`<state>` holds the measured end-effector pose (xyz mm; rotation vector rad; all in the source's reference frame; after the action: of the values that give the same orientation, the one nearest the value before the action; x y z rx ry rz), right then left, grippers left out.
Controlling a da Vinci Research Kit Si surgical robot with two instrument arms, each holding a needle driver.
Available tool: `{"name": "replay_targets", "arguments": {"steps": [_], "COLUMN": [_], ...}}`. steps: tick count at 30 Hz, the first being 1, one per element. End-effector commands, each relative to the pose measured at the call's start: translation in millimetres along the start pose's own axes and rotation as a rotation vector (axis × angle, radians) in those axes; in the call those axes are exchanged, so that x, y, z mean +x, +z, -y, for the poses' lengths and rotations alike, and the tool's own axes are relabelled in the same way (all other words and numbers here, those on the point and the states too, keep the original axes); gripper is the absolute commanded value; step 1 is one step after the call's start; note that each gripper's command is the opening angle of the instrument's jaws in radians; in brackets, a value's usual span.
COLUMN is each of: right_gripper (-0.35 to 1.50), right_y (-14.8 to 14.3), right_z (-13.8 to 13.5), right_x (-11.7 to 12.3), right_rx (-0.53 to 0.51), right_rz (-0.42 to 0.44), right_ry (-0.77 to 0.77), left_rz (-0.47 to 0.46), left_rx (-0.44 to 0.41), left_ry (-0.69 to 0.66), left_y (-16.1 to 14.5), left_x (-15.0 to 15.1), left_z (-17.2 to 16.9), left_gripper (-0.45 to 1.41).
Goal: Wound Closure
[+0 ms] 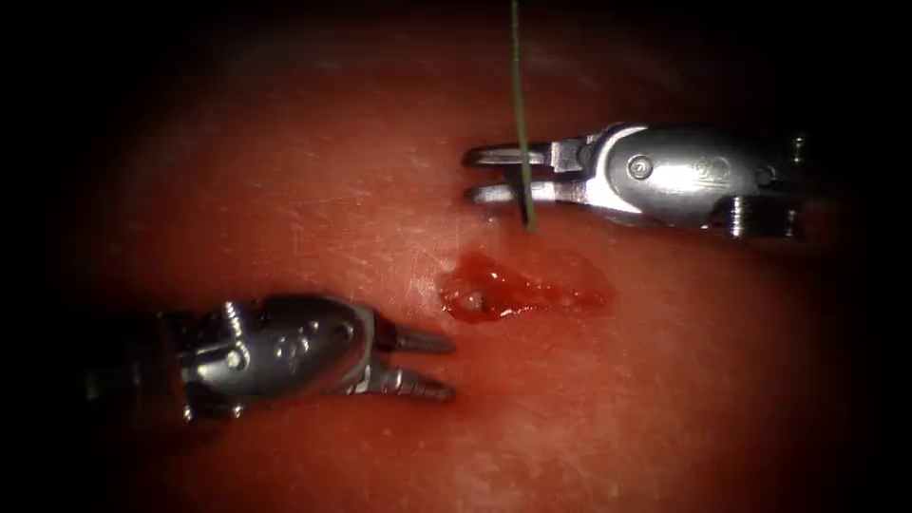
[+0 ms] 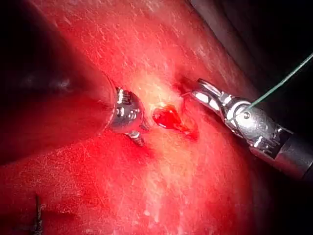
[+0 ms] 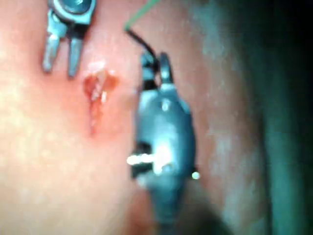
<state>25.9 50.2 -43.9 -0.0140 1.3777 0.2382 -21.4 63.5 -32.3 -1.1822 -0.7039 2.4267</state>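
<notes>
The cut [image 1: 513,290] is a short open gash holding red fluid in the middle of the tissue [image 1: 313,180]; it also shows as the cut [image 2: 171,120] and the cut [image 3: 95,98]. My left tool [image 1: 446,366] lies left of the cut and a little below it, jaws open and holding nothing. My right tool [image 1: 470,177] sits just above the cut, jaws open. A green thread [image 1: 518,85] comes straight down across them. Its lower end joins a dark curved piece at the jaws, clear of the tissue. That dark piece [image 3: 142,46] is the needle.
A dark bit of old thread [image 2: 36,215] sticks out of the tissue far from the cut. The tissue surface around the cut is smooth and wet. The green thread [image 2: 283,81] runs taut away from the right tool [image 2: 195,90].
</notes>
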Motion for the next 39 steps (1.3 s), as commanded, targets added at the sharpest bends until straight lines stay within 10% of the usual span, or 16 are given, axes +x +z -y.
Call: {"name": "replay_targets", "arguments": {"steps": [1,13,39], "right_gripper": [-0.35,-0.35,-0.35], "right_y": [0.9,0.8,2.4], "right_z": [-0.1,-1.5,0.5], "right_x": [-0.4,0.8,-3.0], "right_rx": [-0.012,-0.159,0.11], "right_rz": [0.003,0.089,0.223], "right_ry": [0.001,0.049,0.314], "left_rz": [0.0,0.003,0.009], "left_rx": [-0.002,0.0,-0.002], "left_ry": [0.0,0.001,0.002], "left_y": [0.9,1.1,1.0], "left_x": [-0.3,-0.3,-0.4], "left_z": [0.1,0.0,0.1], "left_gripper": [0.11,0.1,0.11]}}
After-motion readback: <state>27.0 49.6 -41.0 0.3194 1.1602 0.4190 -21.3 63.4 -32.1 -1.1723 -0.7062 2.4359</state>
